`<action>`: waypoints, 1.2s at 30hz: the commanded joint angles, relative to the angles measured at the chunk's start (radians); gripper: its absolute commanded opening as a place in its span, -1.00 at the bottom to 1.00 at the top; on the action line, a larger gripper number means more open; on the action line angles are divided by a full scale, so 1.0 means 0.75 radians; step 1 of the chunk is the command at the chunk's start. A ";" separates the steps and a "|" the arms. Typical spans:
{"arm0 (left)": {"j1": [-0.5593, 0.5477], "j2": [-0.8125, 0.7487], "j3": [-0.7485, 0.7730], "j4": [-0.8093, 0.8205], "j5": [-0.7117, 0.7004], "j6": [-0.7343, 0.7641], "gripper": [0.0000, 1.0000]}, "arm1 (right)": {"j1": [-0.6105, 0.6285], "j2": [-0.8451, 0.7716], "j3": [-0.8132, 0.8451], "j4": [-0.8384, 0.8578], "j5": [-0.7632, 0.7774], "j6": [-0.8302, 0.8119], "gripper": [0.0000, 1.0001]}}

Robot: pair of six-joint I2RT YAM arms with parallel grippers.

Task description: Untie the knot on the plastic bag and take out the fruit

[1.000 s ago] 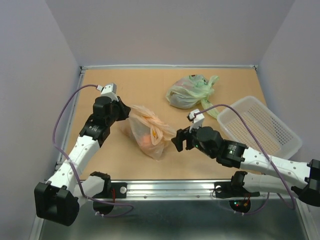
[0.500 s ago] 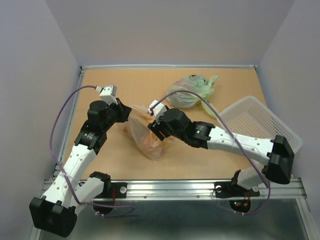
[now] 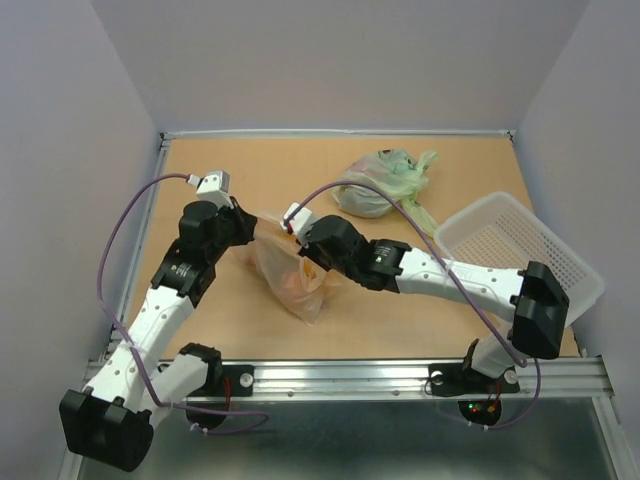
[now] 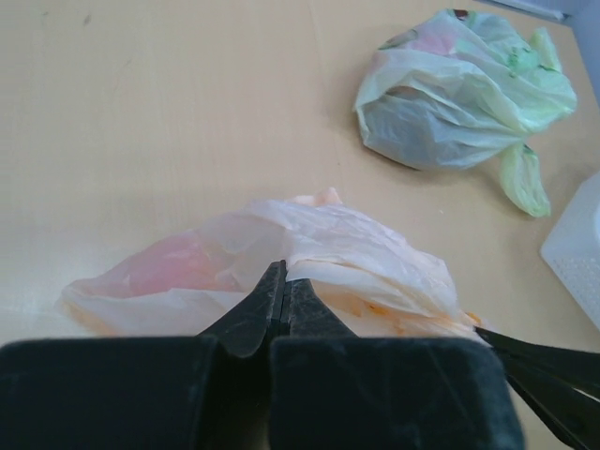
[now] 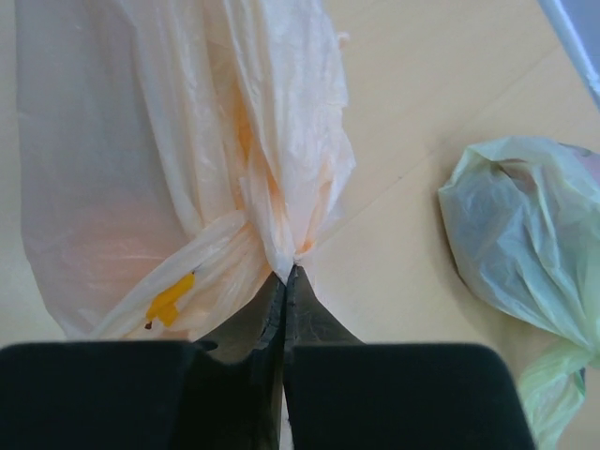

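Observation:
The peach-orange plastic bag lies near the table's middle, and an orange fruit shows dimly through it. My left gripper is at the bag's upper left. In the left wrist view this left gripper is shut on a fold of the plastic bag. My right gripper reaches in from the right. In the right wrist view the right gripper is shut on the plastic bag where its folds gather, right beside the twisted knot.
A pale green tied bag lies behind the arms toward the back. A white slotted basket stands at the right edge. The green bag lies close to the right of my right jaws.
My right arm swung left from the table's middle to the bag, and its jaws closed on the gathered plastic. The left gripper stayed shut on the bag and barely moved.

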 commanded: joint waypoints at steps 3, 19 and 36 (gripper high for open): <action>0.083 0.084 0.040 0.019 -0.267 -0.135 -1.00 | -0.017 -0.218 -0.075 0.035 0.320 0.074 -0.99; 0.308 0.375 0.134 0.371 0.291 -0.495 -0.96 | -0.046 -0.712 -0.441 0.372 0.475 0.570 -0.99; -0.054 -0.129 0.081 -0.109 0.028 -0.082 0.86 | -0.046 -0.734 -0.564 0.391 0.163 0.297 -0.99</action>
